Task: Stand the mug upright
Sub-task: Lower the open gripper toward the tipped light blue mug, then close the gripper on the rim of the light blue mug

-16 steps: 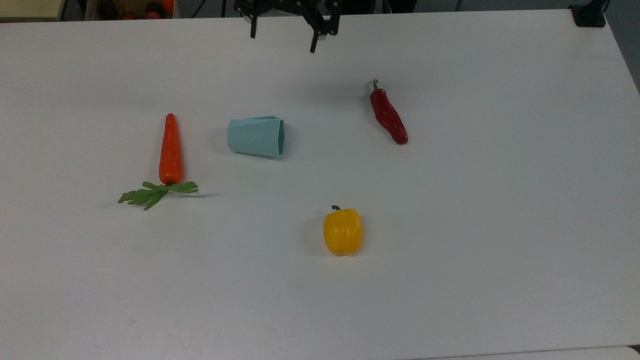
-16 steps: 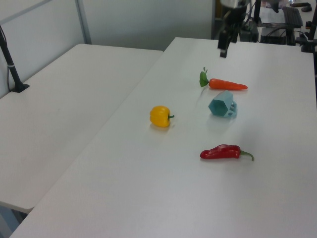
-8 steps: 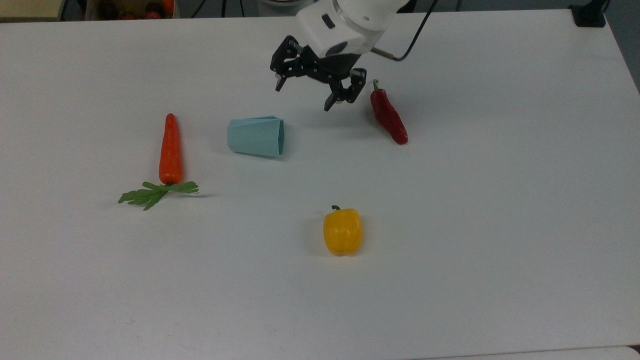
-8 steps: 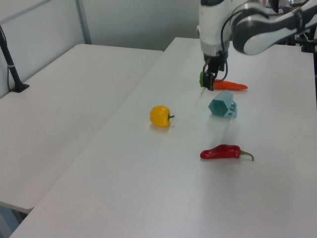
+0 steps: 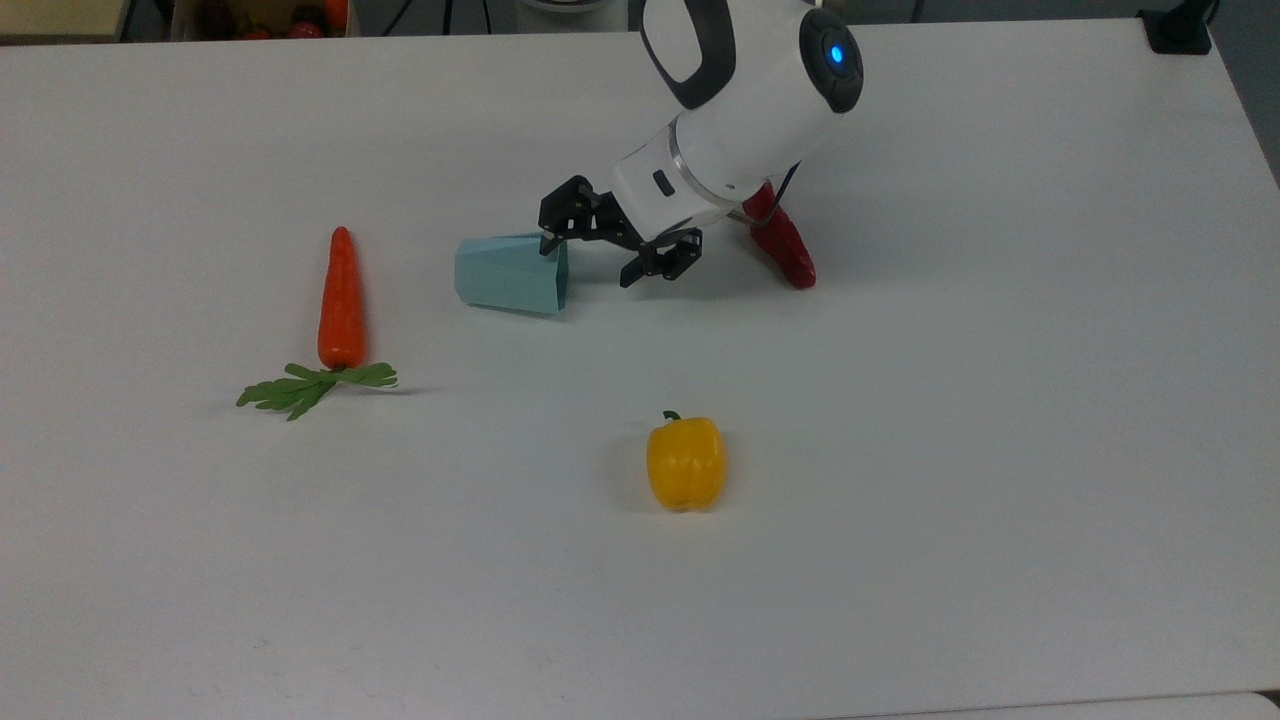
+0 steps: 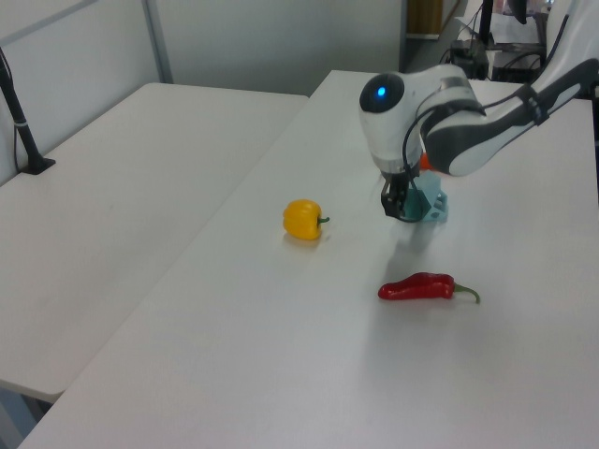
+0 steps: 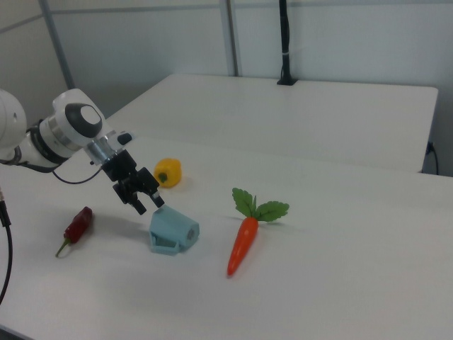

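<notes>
The pale blue faceted mug (image 5: 508, 273) lies on its side on the white table (image 5: 1000, 420), its wide mouth facing the top view's right. My gripper (image 5: 590, 260) is open and low, right at that mouth. One finger (image 5: 549, 238) overlaps the rim's upper edge and the other hangs just right of the rim. In the right view the gripper (image 7: 150, 205) hovers just above the mug (image 7: 173, 230). In the left view the gripper (image 6: 398, 208) covers part of the mug (image 6: 430, 202).
An orange carrot (image 5: 340, 300) with green leaves lies left of the mug in the top view. A red chili (image 5: 787, 252) lies to the right, partly under my arm. A yellow bell pepper (image 5: 685, 463) sits nearer the front edge.
My arm has come down from the table's far edge toward the mug, and the open fingers now stand at its rim. The mug and vegetables have not moved.
</notes>
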You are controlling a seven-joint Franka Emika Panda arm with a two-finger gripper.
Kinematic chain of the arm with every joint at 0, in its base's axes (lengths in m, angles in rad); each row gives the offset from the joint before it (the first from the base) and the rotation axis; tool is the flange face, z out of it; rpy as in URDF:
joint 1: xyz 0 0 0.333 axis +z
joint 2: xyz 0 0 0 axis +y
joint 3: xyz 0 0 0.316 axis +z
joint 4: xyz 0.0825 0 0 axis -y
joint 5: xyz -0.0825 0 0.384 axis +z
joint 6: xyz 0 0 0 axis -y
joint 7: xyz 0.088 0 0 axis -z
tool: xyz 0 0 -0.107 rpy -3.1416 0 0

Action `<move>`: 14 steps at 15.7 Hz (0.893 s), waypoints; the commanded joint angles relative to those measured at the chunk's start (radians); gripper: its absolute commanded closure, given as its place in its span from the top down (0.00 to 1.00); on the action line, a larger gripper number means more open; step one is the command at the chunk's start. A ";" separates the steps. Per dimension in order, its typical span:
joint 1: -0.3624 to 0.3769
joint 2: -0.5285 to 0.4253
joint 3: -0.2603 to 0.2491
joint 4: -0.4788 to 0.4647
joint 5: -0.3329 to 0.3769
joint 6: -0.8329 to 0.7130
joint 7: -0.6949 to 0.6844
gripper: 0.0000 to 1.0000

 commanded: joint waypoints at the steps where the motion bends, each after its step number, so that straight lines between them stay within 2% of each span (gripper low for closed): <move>1: -0.007 -0.005 -0.018 -0.029 -0.056 0.023 0.015 1.00; 10: -0.036 -0.006 -0.084 -0.115 -0.166 0.013 0.012 1.00; 11: -0.038 -0.006 -0.090 -0.119 -0.168 0.012 0.011 0.97; 12: -0.039 -0.008 -0.093 -0.122 -0.168 0.012 0.009 0.87; 13: -0.039 -0.009 -0.092 -0.122 -0.168 0.012 0.009 0.68; 14: -0.039 -0.011 -0.093 -0.121 -0.166 0.012 0.011 0.44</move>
